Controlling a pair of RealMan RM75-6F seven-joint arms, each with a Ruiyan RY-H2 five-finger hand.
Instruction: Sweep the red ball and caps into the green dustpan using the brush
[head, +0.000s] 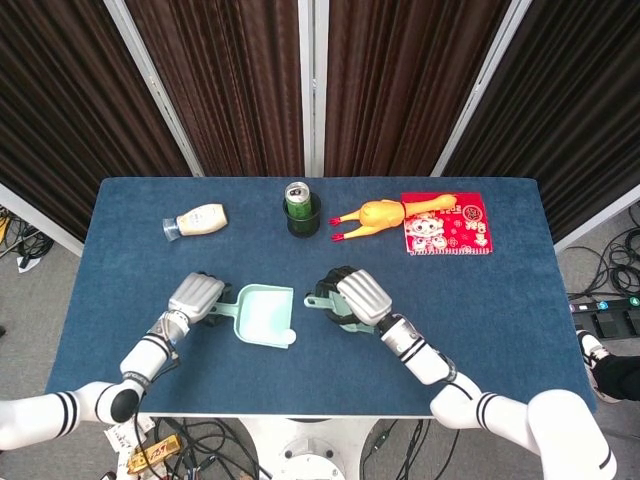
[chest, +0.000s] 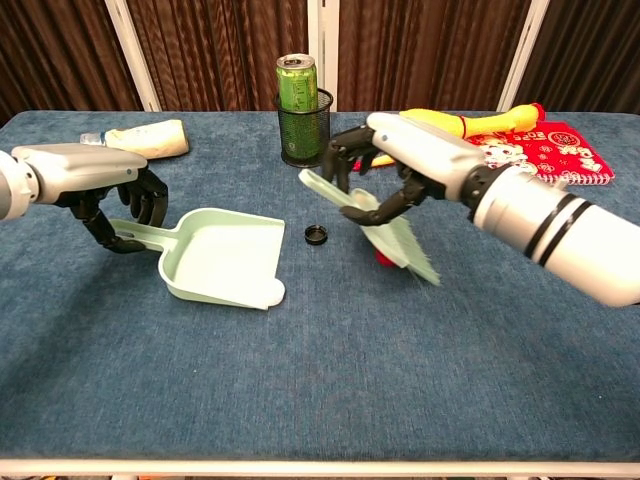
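Head view: at lower centre, the left hand (head: 195, 297) grips the dustpan (head: 265, 315) handle, and the right hand (head: 360, 298) covers the brush.

Chest view: right fingers (chest: 352, 150) are wrapped around the brush (chest: 385, 225), above the red cap (chest: 383, 257). The black cap (chest: 317, 235) lies mid-frame on the worktop (chest: 330, 380).

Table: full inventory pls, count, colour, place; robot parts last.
dustpan: 1, green, centre-left, handle in left hand
brush: 1, green, centre, in right hand
black cap: 1, black, between dustpan and brush
red cap: 1, red, mostly hidden behind brush
can: 1, green, in black mesh cup, back centre
bottle: 1, cream, lying back left
rubber chicken: 1, yellow, back right
booklet: 1, red, back right
left hand: 1
right hand: 1
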